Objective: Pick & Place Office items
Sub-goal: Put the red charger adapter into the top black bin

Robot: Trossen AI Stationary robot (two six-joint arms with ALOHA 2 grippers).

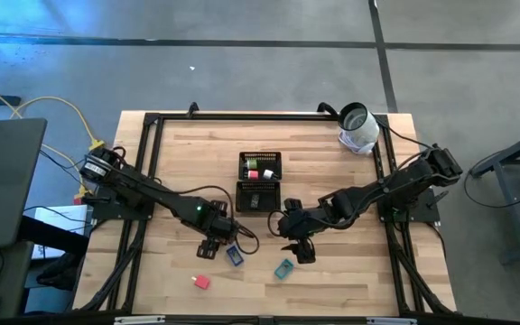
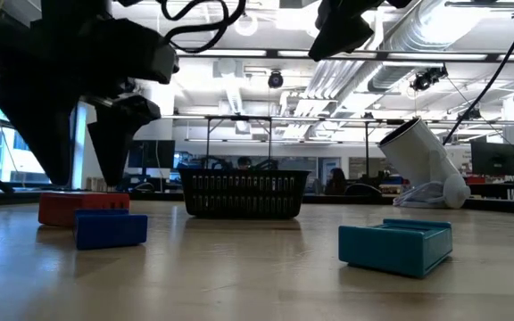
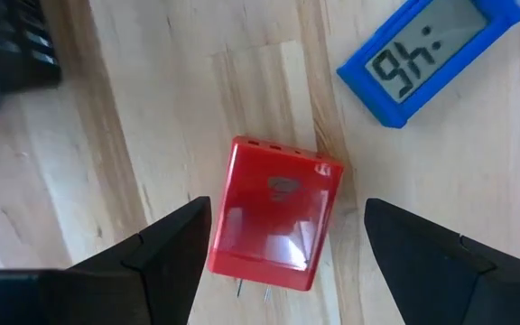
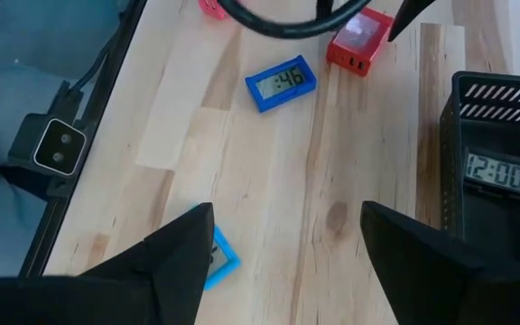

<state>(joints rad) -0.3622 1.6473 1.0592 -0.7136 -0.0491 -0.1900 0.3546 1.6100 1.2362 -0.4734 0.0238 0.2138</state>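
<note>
High view: left hand (image 1: 211, 246) spread, hovering over red charger block (image 3: 273, 213), fingers either side, not touching. Blue clock (image 1: 234, 256) just beside. Right hand (image 1: 301, 250) spread above bare wooden worktop (image 1: 350, 262), teal clock (image 1: 283, 268) near. Pink piece (image 1: 202, 282) close to front edge. Black tray (image 1: 260, 181) mid-worktop holds further items.

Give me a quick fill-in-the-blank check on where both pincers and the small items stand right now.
1. The left pincer hangs open over the ____ plastic plug block.
2. Beside that block lies a blue-framed digital ____.
3. The black clock lies inside the black mesh ____.
4. The right pincer is ____, holding nothing.

Missing: red; clock; tray; open
</note>
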